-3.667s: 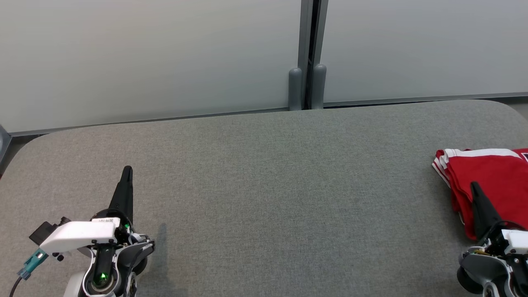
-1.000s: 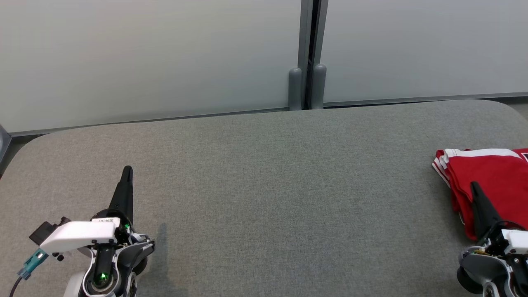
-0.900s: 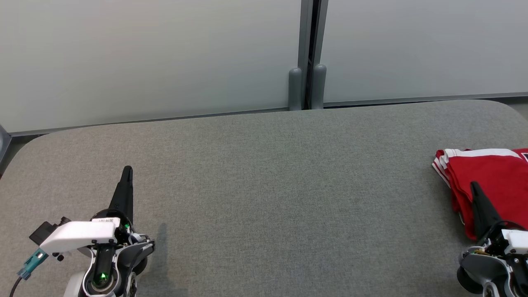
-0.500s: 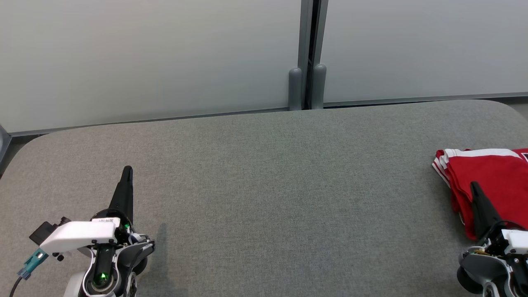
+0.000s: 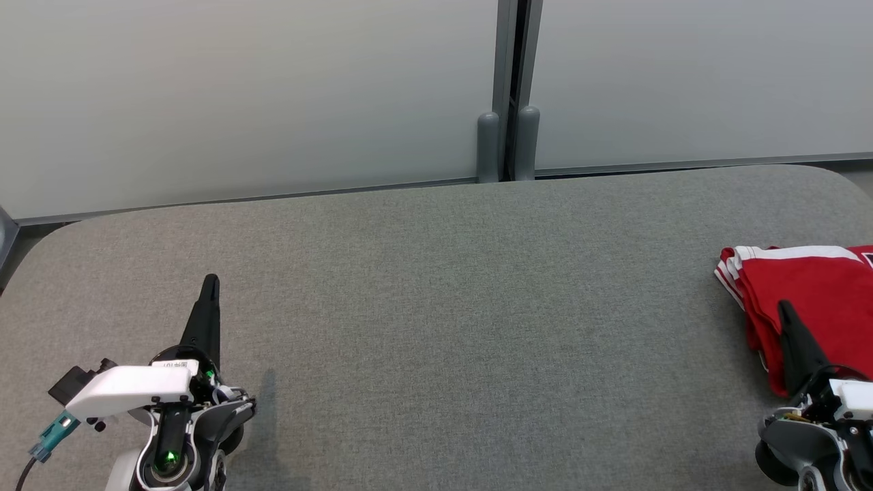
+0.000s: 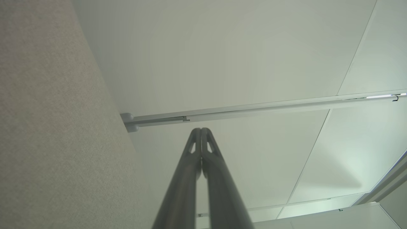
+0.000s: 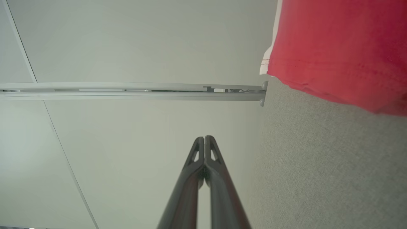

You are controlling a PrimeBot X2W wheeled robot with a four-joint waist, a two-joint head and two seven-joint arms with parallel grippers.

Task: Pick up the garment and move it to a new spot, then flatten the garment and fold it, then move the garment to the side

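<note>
Red cloth with white-striped edges, the garment [image 5: 811,293], is seen folded into a compact stack at about 3 o'clock on the table [image 5: 436,307], well away from the middle and cut off by the right edge of the head view. From this it is judged that the pick-up, the flattening and the folding are done, and that the garment is already set to the side. Little or nothing is judged to be left, unless the stack is meant to be pushed further out.

The left gripper [image 5: 211,281] is held low at 8 o'clock, well apart from the garment. Its fingers are pressed together on nothing, as the left wrist view confirms. The right gripper [image 5: 783,307] is placed at 4 o'clock, its fingers likewise drawn together and empty. In the head view its tip overlaps the garment's near edge, yet in the right wrist view the cloth is seen off to one side, apart from the fingers, so no grip is made. Whether the stack is squared cannot be told, as part of it is out of view
</note>
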